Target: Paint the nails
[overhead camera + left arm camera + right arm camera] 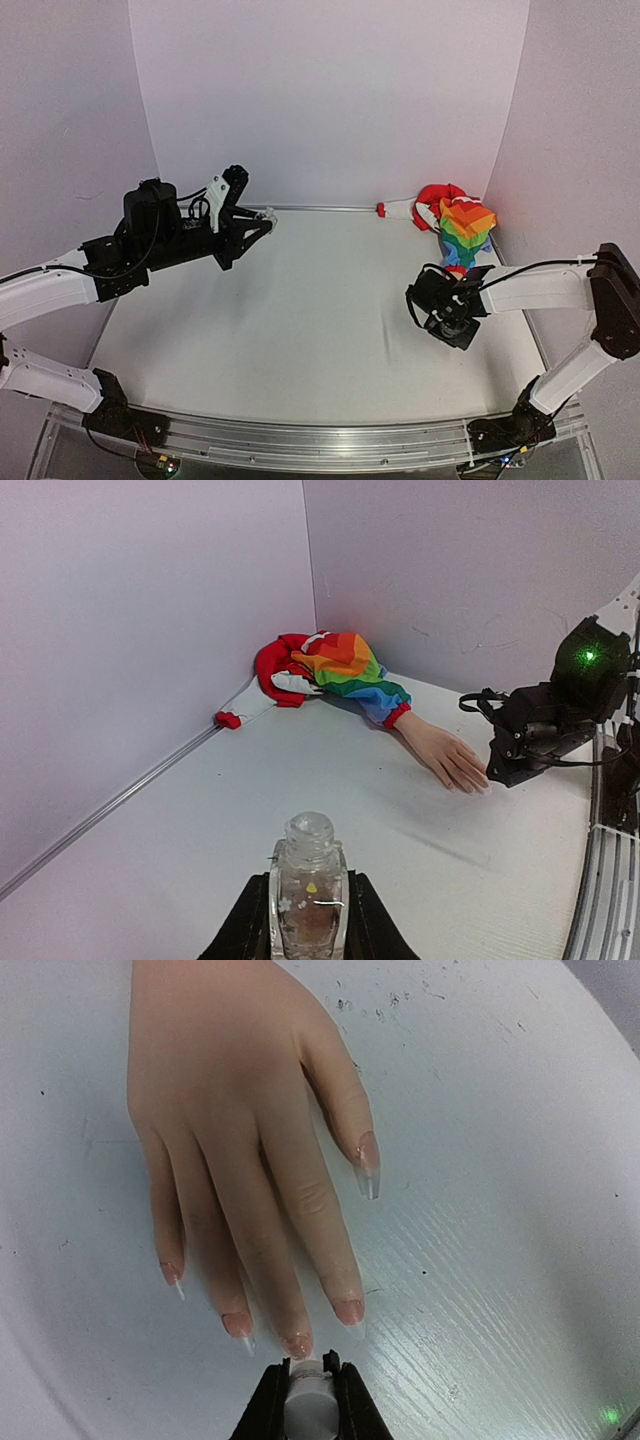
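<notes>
Nails [348, 1311] are what we must paint. They sit at the tips of the fake hand [230, 1090], which lies flat on the white table [500, 1260]. From the right wrist, the hand comes in from 12 o'clock and its fingers point to 6 o'clock. From above, its rainbow sleeve [468, 225] is bunched in the far corner at 2 o'clock.

Our right gripper [303, 1385] sits at 6 o'clock of the fingers, just beside the middle nail. Its jaws are pinched almost closed on a small white piece [305, 1407]. We think it is the top of the brush, but we cannot see any bristles.

Our left gripper [308, 925] is far off at 10 o'clock on the table, well apart from the hand. Its jaws are squeezed tight on a small clear bottle [308, 875], which has no cap on it that we can see.

What could go wrong? Nails are tiny, so a small slip sideways could put paint on the skin or the table. Nothing holds the fake hand down, so if we push too hard it may slide or turn. The brush may also be dry, and then no colour comes off. If our left arm tips, the bottle could spill.
</notes>
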Robot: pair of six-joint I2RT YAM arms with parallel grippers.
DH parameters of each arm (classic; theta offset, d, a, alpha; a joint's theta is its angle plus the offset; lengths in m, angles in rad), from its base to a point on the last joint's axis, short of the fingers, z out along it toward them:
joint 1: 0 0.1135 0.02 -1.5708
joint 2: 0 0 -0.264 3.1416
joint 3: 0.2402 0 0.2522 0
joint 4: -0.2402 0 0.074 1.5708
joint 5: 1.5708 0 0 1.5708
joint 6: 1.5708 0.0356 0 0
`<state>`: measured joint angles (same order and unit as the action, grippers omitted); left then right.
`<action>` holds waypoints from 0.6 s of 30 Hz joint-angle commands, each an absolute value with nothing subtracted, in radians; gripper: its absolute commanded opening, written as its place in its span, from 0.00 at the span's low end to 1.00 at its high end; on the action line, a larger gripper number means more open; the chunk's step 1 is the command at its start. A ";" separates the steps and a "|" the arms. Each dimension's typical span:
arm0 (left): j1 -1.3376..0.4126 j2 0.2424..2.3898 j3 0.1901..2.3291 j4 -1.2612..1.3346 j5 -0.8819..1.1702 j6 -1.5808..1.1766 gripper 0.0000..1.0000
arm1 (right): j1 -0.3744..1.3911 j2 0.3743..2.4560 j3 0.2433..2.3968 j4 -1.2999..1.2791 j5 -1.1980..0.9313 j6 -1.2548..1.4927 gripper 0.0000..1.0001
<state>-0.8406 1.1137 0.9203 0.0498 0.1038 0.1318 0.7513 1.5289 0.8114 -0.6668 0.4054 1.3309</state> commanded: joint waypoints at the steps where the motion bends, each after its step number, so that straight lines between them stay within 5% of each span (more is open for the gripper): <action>1: -0.835 1.101 0.934 0.073 0.116 0.141 0.00 | 0.749 1.491 0.804 -0.690 0.413 1.326 0.00; 18: -0.835 1.106 0.937 0.073 0.121 0.137 0.00 | 0.749 1.406 0.807 -0.732 0.476 1.313 0.00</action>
<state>-0.8406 1.1141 0.9203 0.0498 0.1062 0.1318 0.7513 1.3869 0.7952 -0.7017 0.4086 1.3273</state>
